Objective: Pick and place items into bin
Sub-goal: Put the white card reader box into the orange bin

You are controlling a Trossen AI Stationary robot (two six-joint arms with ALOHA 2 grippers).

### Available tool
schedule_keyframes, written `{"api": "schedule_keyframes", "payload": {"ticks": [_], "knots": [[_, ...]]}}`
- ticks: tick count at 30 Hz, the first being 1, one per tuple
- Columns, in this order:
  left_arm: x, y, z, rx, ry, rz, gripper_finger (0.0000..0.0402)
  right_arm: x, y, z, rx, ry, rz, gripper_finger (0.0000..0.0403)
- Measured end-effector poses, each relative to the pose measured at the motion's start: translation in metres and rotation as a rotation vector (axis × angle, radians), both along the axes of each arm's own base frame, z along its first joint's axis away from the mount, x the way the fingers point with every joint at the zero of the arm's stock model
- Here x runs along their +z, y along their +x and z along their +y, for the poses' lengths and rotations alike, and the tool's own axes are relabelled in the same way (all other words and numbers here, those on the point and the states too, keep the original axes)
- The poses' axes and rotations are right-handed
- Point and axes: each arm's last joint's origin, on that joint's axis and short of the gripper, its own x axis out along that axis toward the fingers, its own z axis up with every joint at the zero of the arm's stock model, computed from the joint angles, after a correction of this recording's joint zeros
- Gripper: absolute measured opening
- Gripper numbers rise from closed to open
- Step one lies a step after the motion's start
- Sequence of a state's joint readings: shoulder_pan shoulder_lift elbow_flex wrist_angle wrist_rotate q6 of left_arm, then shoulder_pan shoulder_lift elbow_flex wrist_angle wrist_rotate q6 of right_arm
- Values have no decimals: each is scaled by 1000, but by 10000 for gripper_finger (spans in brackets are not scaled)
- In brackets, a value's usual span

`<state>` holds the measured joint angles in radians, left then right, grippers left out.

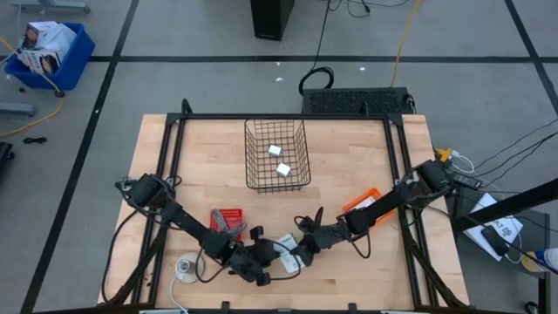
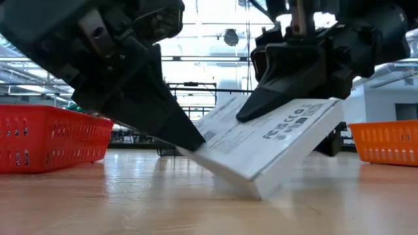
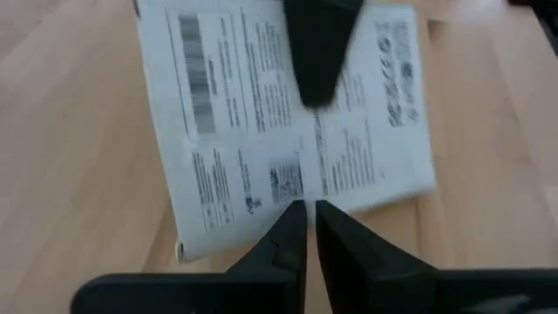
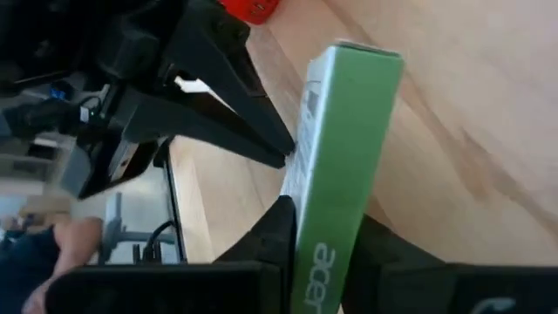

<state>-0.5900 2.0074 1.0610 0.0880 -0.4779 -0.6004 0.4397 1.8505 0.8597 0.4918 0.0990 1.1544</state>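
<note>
While the box (image 2: 271,140) is sitting tilted near the front of the desk (image 2: 130,196), one long edge down and the other raised, the right gripper (image 4: 318,253) is pinching that raised edge between its jaws. The left gripper (image 3: 303,228), jaws pressed together, is propping the low side. The bin (image 1: 277,155) is lying well beyond, toward the far edge.
</note>
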Motion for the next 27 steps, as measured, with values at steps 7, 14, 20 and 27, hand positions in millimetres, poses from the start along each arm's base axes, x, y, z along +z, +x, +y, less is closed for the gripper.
{"api": "schedule_keyframes", "payload": {"ticks": [7,14,20,27], "knots": [[22,-6,-8,-67,17,-62,35,38,-24,-5,18,-48,94,38],[23,-4,-8,-65,18,-75,35,88,-77,-15,127,-178,190,38],[27,2,-5,-50,-10,-121,35,128,-120,-27,246,-307,109,38],[31,11,3,-69,-65,-140,35,137,-172,-60,319,-539,276,38]]}}
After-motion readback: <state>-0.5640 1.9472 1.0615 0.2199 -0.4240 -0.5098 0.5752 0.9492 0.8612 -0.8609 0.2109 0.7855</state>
